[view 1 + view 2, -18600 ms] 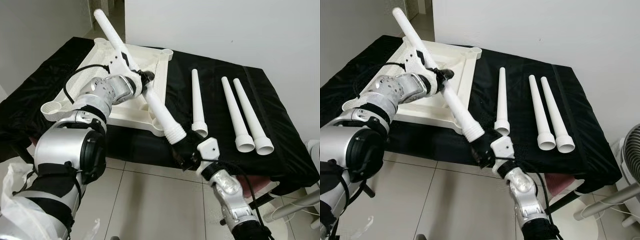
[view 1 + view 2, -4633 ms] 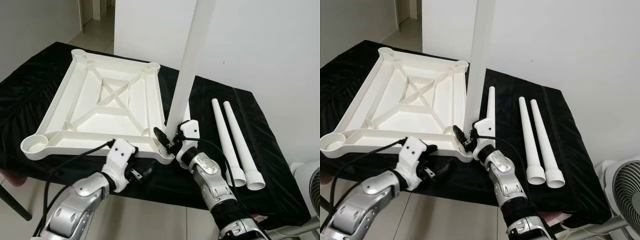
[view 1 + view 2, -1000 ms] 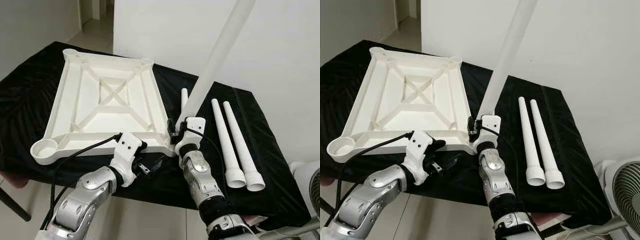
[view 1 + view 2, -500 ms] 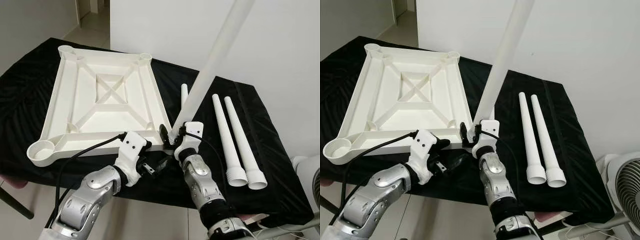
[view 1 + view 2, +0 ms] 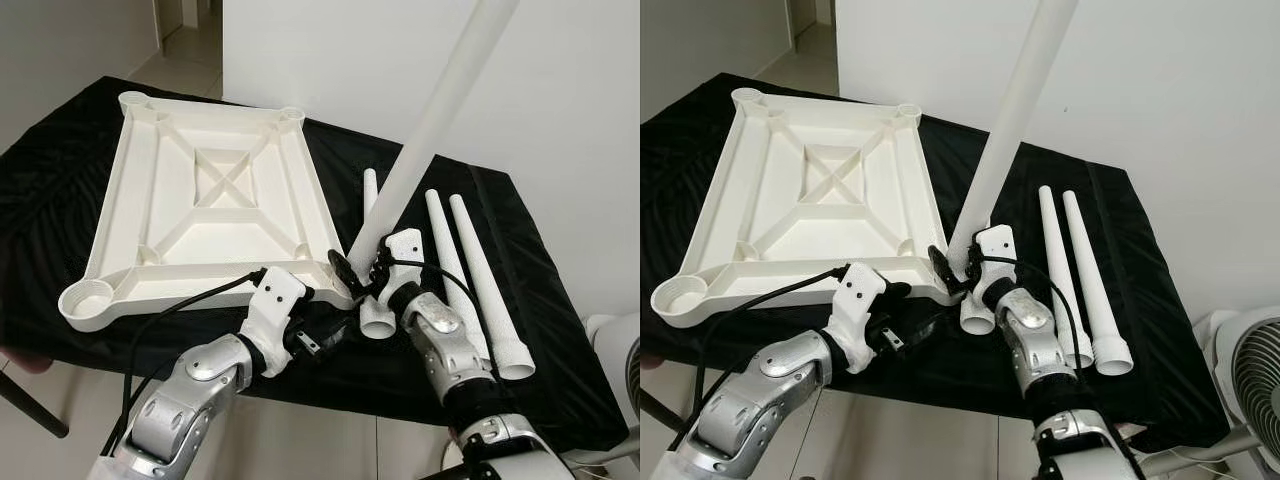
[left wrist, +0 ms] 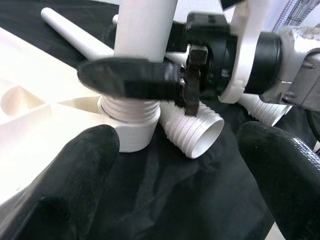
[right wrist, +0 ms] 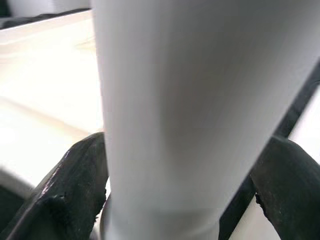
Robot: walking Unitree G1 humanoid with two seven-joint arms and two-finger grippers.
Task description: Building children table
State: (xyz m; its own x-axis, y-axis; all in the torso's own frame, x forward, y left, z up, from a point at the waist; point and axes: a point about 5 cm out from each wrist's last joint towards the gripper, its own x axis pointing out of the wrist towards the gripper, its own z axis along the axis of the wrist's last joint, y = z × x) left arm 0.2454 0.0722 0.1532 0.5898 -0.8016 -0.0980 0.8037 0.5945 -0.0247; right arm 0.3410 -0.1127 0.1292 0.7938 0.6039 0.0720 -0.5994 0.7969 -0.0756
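I had the white tabletop (image 5: 210, 215) lying upside down on the black-draped surface (image 5: 560, 380). My right gripper (image 5: 358, 272) was clamped around the base of a white leg (image 5: 425, 150), which leaned up and to the right with its threaded end seated in the tabletop's near right corner socket (image 6: 131, 132). My left gripper (image 5: 318, 333) hovered just in front of that corner, fingers spread apart. A loose leg (image 5: 372, 250) lay just beside the socket, two more legs (image 5: 470, 280) further right
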